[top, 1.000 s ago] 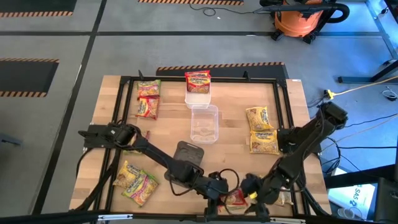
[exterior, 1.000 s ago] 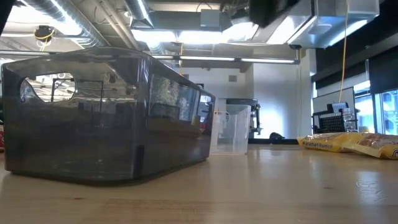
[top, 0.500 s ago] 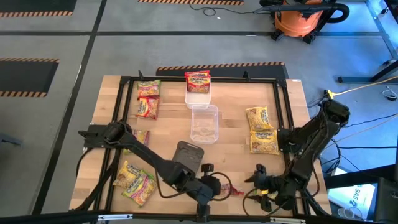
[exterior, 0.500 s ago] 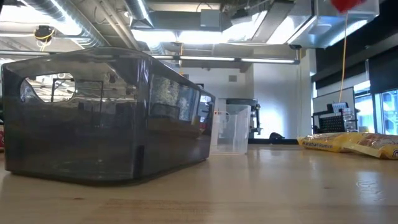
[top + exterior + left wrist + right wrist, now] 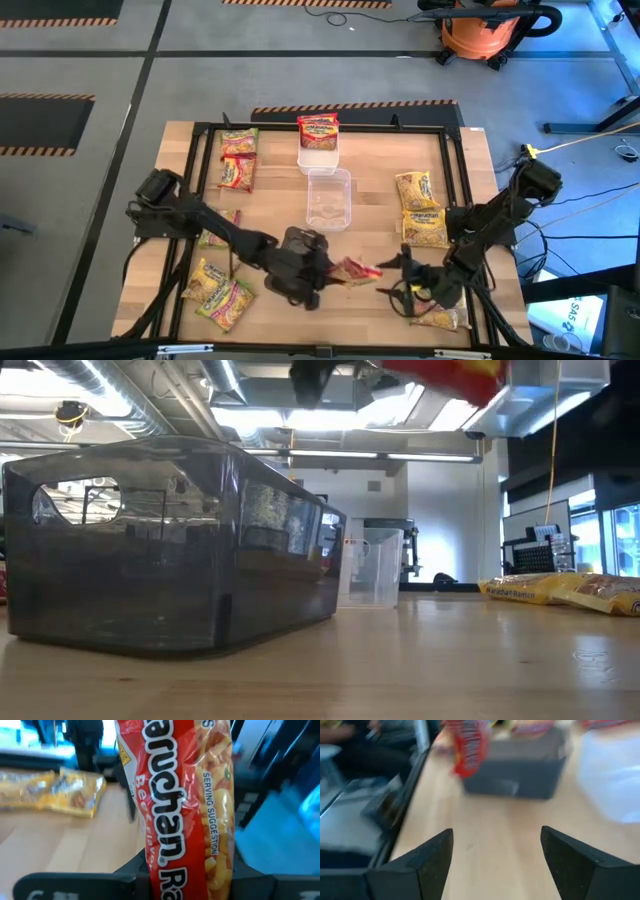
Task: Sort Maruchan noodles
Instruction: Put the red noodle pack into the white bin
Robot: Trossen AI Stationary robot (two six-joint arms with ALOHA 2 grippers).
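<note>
My left gripper [image 5: 335, 272] is shut on a red Maruchan noodle packet [image 5: 356, 269], held in the air just right of the dark tray [image 5: 303, 243]; the low view shows the packet [image 5: 445, 374] high above the table. Facing it from the right, my right gripper [image 5: 393, 278] is open and empty. From its wrist view [image 5: 495, 855] the red packet [image 5: 470, 745] is seen in front of the dark tray [image 5: 515, 765]. Another red packet [image 5: 317, 129] lies on the white tray at the far edge. My left gripper holds the red packet by its end [image 5: 186, 879] between the two fingers, with the printed face toward the wrist camera. The fingers come about level from the table's left. The packet sticks out past them toward the right, lifted clear of the table.
A clear tray [image 5: 328, 198] stands mid-table. Green-and-pink packets [image 5: 238, 160] lie far left, yellow packets [image 5: 420, 212] at the right, and more packets near left [image 5: 220, 290]. One packet [image 5: 440, 318] lies under my right arm. A black frame [image 5: 330, 126] rims the table.
My left gripper has carried the red packet from the table's near edge toward the far edge and the dark tray, tipping up toward level, with the packet well above the table. My right gripper has moved slightly toward the far edge and turned, staying open.
</note>
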